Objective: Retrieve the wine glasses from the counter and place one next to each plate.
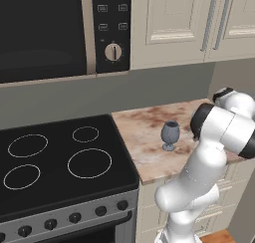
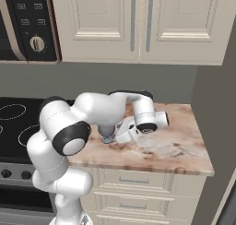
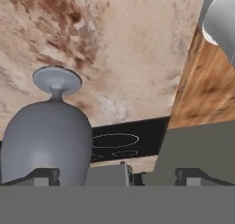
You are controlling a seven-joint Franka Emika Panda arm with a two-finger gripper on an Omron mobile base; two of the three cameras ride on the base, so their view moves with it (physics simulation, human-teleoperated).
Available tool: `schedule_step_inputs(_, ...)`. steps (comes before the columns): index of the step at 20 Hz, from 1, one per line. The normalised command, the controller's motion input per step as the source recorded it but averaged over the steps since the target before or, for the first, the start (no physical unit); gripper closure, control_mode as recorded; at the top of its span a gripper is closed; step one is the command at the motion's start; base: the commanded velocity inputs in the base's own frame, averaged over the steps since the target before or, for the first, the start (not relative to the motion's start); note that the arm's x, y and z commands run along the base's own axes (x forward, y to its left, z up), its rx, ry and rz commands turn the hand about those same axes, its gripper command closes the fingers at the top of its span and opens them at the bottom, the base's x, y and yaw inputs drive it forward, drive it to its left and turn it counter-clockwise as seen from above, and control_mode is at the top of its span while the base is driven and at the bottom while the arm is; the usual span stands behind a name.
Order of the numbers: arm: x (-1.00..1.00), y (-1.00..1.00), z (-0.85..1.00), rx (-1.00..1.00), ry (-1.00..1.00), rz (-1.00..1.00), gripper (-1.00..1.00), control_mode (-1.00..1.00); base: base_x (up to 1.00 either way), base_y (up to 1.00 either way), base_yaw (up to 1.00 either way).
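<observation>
The wine glass [image 1: 170,134] stands upright on the worktop [image 1: 144,137], just beside the stovetop [image 1: 60,162]. The end effector [image 3: 112,175], fingers spread wide and holding nothing, sits level with the bowl; the glass lies just off-centre towards one fingertip, stem axis crosswise to the approach.

Surfaces I am seeing around my arm:
- wine glass [image 1: 170,133]: looking opaque, matt blue-grey, smooth, no shine of real glass.
- counter [image 1: 144,137]: showing as polished beige stone with reddish-brown veining.
- stovetop [image 1: 60,162]: reading as black glass, glossy, with thin pale ring markings.
- oven front [image 1: 69,219]: appearing as brushed grey metal with dark knobs.
- cabinets [image 2: 138,23]: showing cream painted panels, satin, with metal bar handles.
- floor [image 3: 202,94]: appearing as warm wood grain.
</observation>
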Motion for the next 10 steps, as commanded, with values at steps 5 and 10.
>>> schedule_step_inputs(5, 0.06, 0.0, -0.24, 0.0, 0.0, 0.0, -1.0, -1.0, 0.0, 0.0, 0.0)
schedule_step_inputs(10, 0.14, 0.0, -0.31, 0.0, 0.0, 0.0, -1.0, -1.0, 0.0, 0.0, 0.0)
